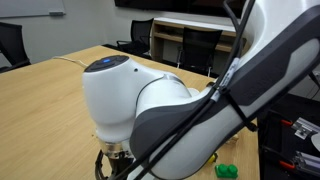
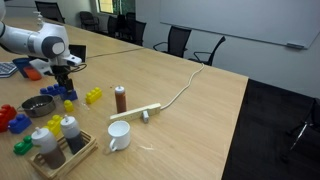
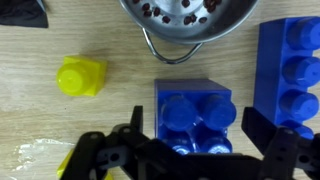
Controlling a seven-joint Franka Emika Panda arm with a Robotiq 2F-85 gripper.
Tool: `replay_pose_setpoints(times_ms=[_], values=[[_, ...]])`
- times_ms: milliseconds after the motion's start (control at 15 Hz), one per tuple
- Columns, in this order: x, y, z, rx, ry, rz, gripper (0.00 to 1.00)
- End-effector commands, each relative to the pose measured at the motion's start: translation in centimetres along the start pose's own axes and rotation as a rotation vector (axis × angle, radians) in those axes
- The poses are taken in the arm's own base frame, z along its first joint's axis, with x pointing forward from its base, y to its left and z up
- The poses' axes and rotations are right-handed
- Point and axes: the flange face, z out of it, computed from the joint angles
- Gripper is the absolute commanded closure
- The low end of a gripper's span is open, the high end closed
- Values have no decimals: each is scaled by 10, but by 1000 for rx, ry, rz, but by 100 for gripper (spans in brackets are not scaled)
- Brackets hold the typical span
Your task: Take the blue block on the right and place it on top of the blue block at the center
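Wooden desk (image 3: 100, 40) fills the wrist view. The blue block (image 3: 195, 110) sits studs-up between the fingers (image 3: 262, 135), which are spread and released, gripping nothing. I cannot tell whether it is stacked. A crooked lift could snag and tip it, or nudge the longer blue brick (image 3: 295, 80) beside it.

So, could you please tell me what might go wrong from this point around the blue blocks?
1. The open gripper straddles the small blue block, and one finger sits close to the long blue brick; a sideways move could knock that brick.
2. The metal bowl lies just beyond the small block, so drifting forward might bump it.
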Motion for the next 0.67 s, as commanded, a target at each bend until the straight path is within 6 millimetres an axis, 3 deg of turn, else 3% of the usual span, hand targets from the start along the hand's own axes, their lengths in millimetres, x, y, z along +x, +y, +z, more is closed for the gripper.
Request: replay_pose_setpoints(times_ms=[0, 333, 400, 600], values=[[-13, -11, -7, -12, 66, -78, 0], [-12, -13, -20, -19, 92, -100, 0], [0, -1, 3, -2, -4, 0, 0], [0, -1, 3, -2, -4, 0, 0]])
